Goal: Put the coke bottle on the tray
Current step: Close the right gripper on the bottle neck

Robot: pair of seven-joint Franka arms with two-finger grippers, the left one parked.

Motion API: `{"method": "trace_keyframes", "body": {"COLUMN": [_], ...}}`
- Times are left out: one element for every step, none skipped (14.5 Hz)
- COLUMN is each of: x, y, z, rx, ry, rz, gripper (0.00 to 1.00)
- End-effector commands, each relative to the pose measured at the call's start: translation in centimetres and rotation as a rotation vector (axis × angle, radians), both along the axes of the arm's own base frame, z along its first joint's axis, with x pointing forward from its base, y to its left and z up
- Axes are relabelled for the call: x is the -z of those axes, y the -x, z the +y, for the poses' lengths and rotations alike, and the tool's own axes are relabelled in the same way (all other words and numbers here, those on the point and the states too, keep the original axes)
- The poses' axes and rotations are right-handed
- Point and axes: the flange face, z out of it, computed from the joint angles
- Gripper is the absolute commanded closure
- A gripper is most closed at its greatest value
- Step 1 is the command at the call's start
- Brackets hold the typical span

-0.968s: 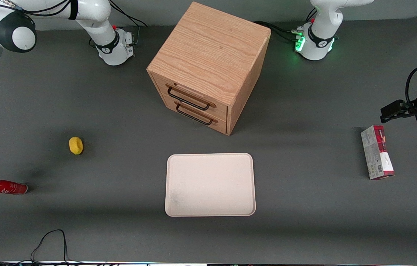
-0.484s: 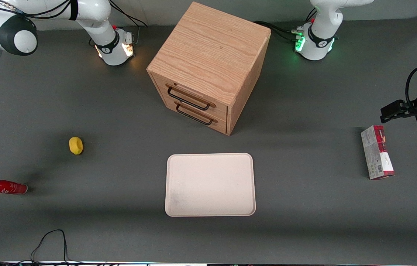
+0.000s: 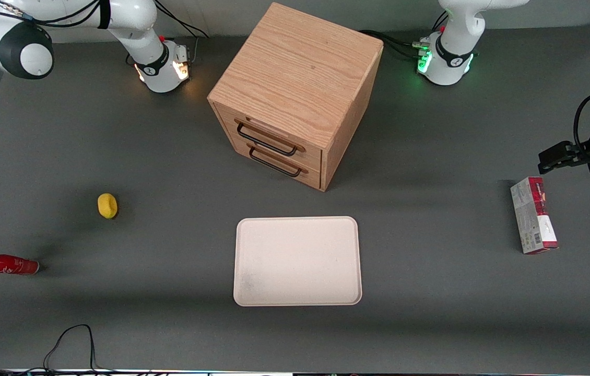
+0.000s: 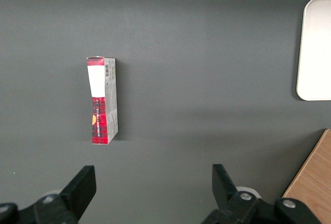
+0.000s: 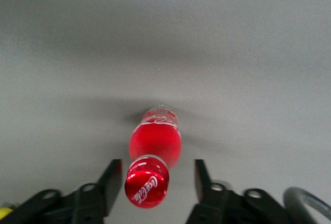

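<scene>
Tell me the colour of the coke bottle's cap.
Red with white script, clearest in the right wrist view, where the coke bottle cap sits between the open gripper fingers.

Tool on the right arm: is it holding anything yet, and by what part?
Nothing is held. The tool is open, its fingers either side of the coke bottle's cap and clear of it; the bottle stands upright on the table.

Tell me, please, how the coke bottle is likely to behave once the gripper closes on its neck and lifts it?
The coke bottle stands upright, round-bodied, so a nudge would probably tip it over. The open gripper straddles the cap end, so the longer body may swing on lifting. Its glossy surface looks slippery.
</scene>
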Motion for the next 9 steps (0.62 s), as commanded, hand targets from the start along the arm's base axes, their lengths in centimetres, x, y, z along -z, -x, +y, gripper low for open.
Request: {"method": "trace_keyframes", "body": {"x": [-0.1,-0.1,-0.2,-0.1,-0.1,-0.2,-0.7,-1.4,-2.1], "y": [-0.1,0.0,0.0,0.0,0.0,0.0,0.0,0.1,0.3], "z": [-0.3,-0.3,-0.3,-0.3,-0.3,-0.3,-0.2,-0.1,-0.1], "rx": [-0.025,-0.026,-0.026,-0.026,-0.027,-0.027,-0.027,-0.029,-0.034], "ry": [0.000,0.000,0.001,0.000,0.000,0.000,0.002,0.002,0.005], "rz": [-0.008,-0.006,-0.008,-0.006,-0.005,-0.006,-0.009,-0.005,0.008], "gripper": [0.64,0.70,0.72,0.74,0.76,0.76,0.76,0.77,0.78]}}
